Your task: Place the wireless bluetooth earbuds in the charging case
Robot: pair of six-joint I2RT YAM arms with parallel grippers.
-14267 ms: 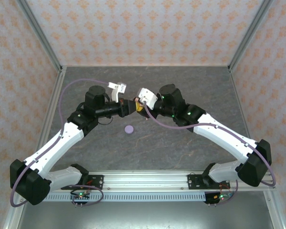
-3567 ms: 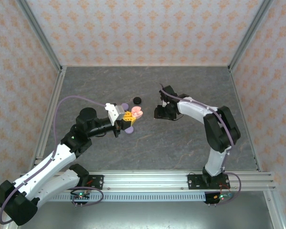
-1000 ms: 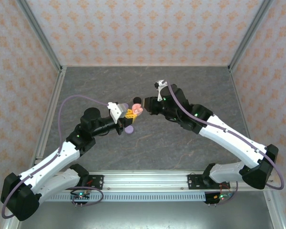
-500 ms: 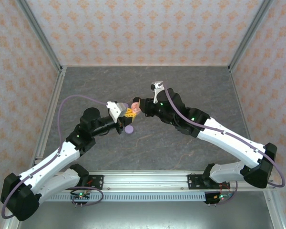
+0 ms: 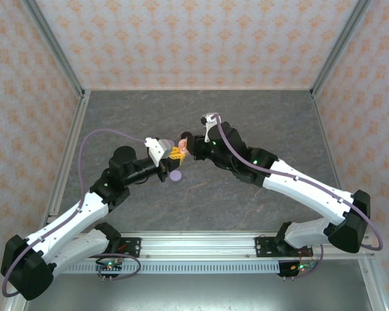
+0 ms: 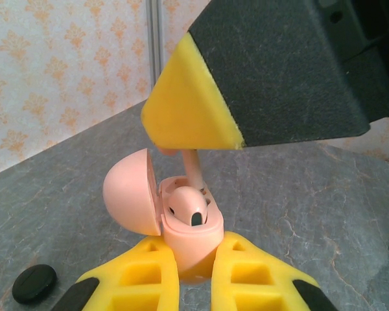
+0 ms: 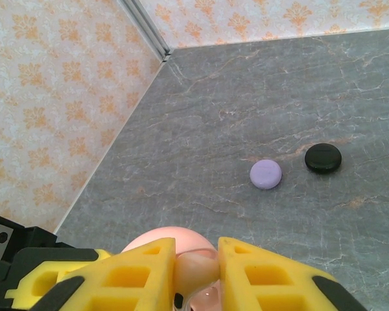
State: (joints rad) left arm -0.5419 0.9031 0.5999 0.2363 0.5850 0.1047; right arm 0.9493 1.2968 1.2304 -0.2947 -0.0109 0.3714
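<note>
My left gripper (image 6: 194, 251) is shut on the base of a pink charging case (image 6: 191, 243), held above the table with its round lid (image 6: 131, 194) swung open to the left. One pink earbud (image 6: 189, 206) sits in the case. My right gripper (image 7: 196, 251) is shut on a second pink earbud (image 7: 196, 271) directly over the case. In the left wrist view that earbud's stem (image 6: 193, 167) reaches down from the right gripper's finger (image 6: 259, 71) into the case opening. From above, both grippers meet at the pink case (image 5: 183, 144).
A lavender disc-like case (image 7: 266, 174) and a black one (image 7: 323, 157) lie shut on the grey table; the lavender case (image 5: 176, 175) is just below the left gripper. The black case (image 6: 34, 283) lies just behind the grippers. Patterned walls enclose the table.
My right gripper has moved left with the pink earbud until it is over the open case. The left arm has barely moved and keeps the case.
</note>
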